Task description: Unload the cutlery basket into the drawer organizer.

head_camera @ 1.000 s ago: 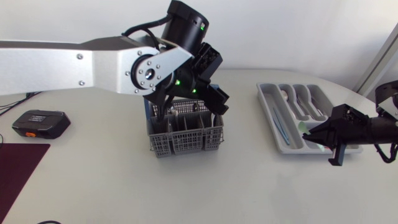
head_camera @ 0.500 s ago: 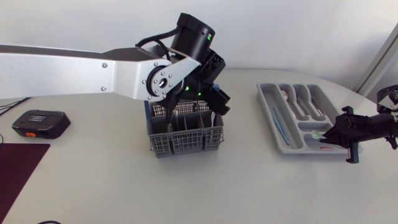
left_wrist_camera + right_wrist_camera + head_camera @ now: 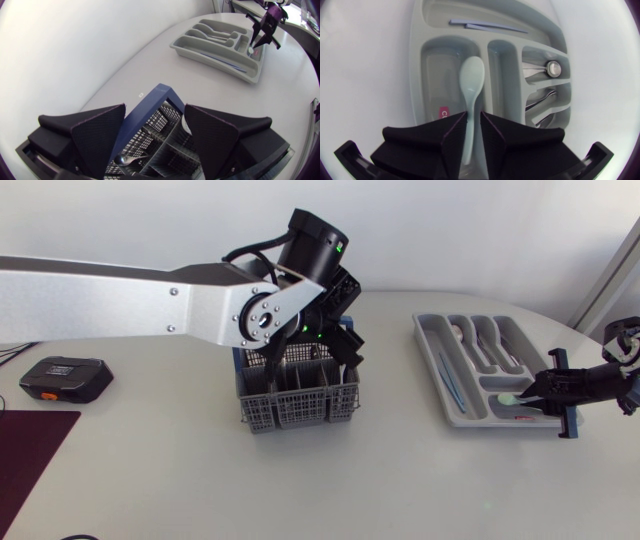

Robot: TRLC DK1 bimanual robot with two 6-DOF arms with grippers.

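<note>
The grey cutlery basket (image 3: 297, 395) with a blue handle (image 3: 160, 100) stands mid-table, and a metal spoon (image 3: 127, 160) lies inside it. My left gripper (image 3: 345, 348) hangs open just above it, its fingers (image 3: 97, 135) either side of the blue handle. The grey drawer organizer (image 3: 470, 416) is at the right. My right gripper (image 3: 527, 392) is at its near end, slightly open around the handle of a pale green spoon (image 3: 471, 82). The spoon's bowl lies over the wide near compartment (image 3: 437, 60).
Metal cutlery (image 3: 482, 340) fills the organizer's far slots, and thin blue pieces (image 3: 487, 25) lie in its long side slot. A black and orange device (image 3: 65, 378) and a dark red mat (image 3: 30, 445) sit at the table's left.
My right gripper has drawn back to the right and lowered the pale green spoon toward the near compartment. The left arm has shifted slightly right above the basket.
</note>
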